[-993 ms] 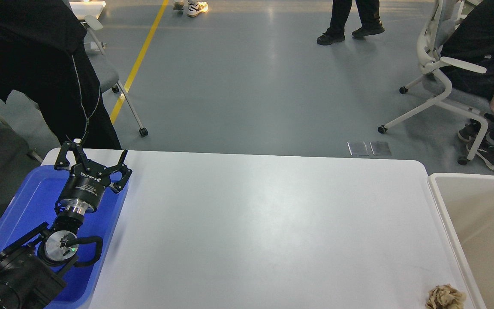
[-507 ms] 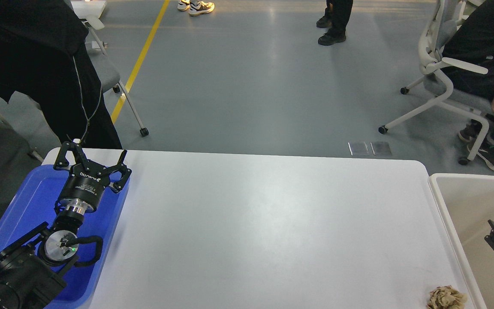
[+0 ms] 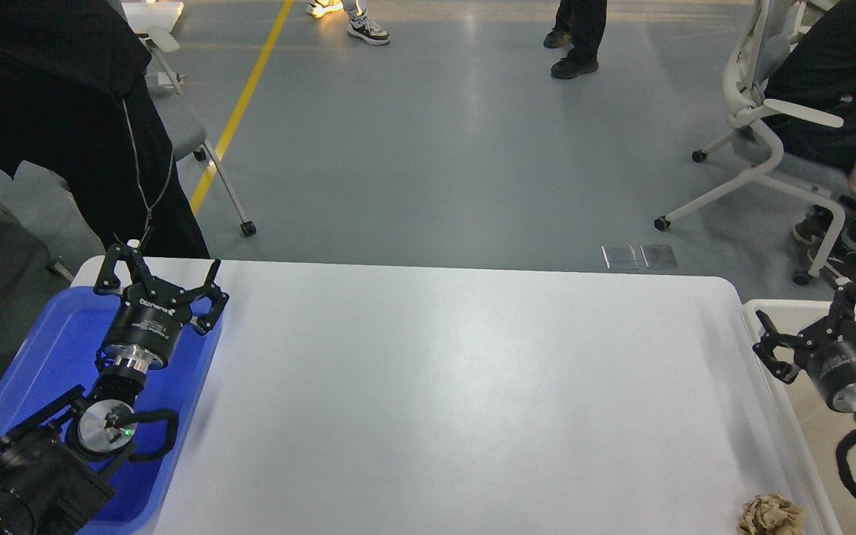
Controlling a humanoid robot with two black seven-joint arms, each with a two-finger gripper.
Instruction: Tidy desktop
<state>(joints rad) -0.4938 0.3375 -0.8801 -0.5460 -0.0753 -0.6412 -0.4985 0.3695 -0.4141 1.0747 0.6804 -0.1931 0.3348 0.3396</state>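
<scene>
In the head view, the white counter [image 3: 458, 394] is flanked by a blue tray [image 3: 49, 349] and a beige bin [image 3: 777, 316]; a crumpled brown wad [image 3: 770, 514] lies at its near right corner. The left hand [image 3: 159, 281] is held released above the tray, the right hand [image 3: 822, 323] released above the bin.

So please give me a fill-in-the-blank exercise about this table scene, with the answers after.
1. The left claw hangs over the ____ tray.
2. The right claw hangs over the beige ____.
3. The crumpled brown wad lies on the desktop, at its near ____ corner.

Answers: blue; bin; right
</scene>
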